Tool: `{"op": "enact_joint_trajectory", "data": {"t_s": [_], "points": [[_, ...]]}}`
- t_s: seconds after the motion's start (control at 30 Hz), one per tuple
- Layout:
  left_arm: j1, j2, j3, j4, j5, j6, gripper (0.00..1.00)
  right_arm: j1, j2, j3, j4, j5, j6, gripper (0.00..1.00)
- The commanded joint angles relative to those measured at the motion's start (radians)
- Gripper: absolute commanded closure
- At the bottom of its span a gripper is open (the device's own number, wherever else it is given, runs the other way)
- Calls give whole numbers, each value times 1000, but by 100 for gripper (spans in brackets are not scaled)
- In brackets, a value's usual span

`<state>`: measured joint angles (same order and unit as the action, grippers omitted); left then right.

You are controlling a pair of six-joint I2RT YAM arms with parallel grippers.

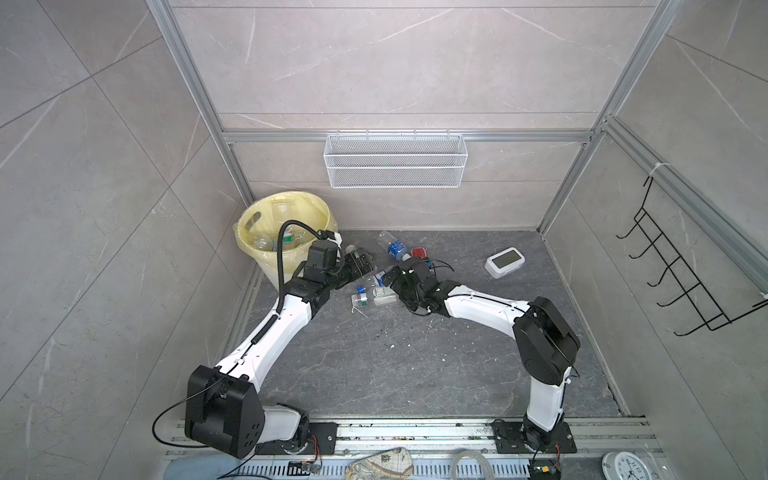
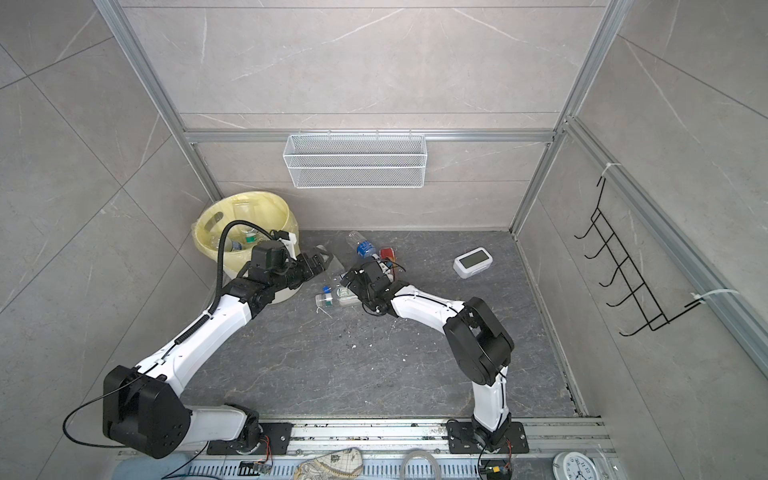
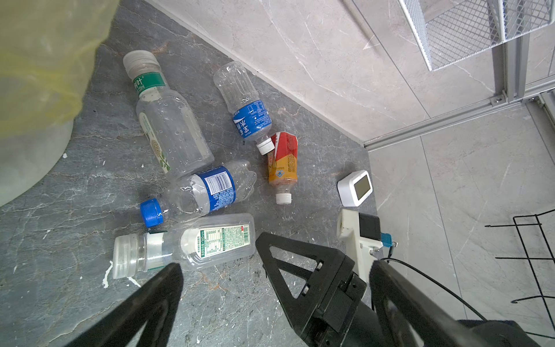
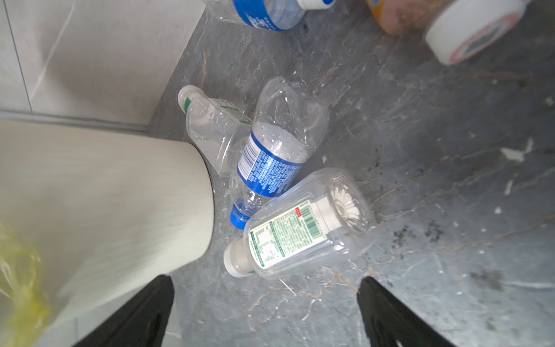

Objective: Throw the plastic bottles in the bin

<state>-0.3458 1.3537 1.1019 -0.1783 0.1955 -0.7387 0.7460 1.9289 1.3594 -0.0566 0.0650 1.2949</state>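
Several bottles (image 1: pixel 264 242) are in the bin (image 1: pixel 277 195), five more wait on the floor; left gripper (image 1: pixel 363 262) and right gripper (image 4: pixel 265 281) both gape wide, empty.

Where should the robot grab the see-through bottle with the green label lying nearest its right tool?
Round its middle, across the label. The green-label bottle lies on its side, wide flat face up, so the open right tool should probably come down from above, straddling its two long edges. The blue-capped bottle crowds its neck, so staying toward the base end looks safer.
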Motion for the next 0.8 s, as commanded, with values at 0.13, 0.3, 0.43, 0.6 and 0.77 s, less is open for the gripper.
{"op": "enact_joint_trajectory", "data": {"t_s": [0.13,0.3,0.43,0.6,0.77], "points": [[8,9,1,29,30,-17,0,21,99,32,6,2,221,1],[11,13,1,39,51,-28,0,24,159,92,-8,3,217,1],[11,18,1,41,59,-31,0,20,193,130,-45,31,212,1],[13,16,1,42,59,-32,0,16,218,175,-145,93,177,1],[14,15,0,41,59,-37,0,1,217,153,-155,104,146,3]]}}
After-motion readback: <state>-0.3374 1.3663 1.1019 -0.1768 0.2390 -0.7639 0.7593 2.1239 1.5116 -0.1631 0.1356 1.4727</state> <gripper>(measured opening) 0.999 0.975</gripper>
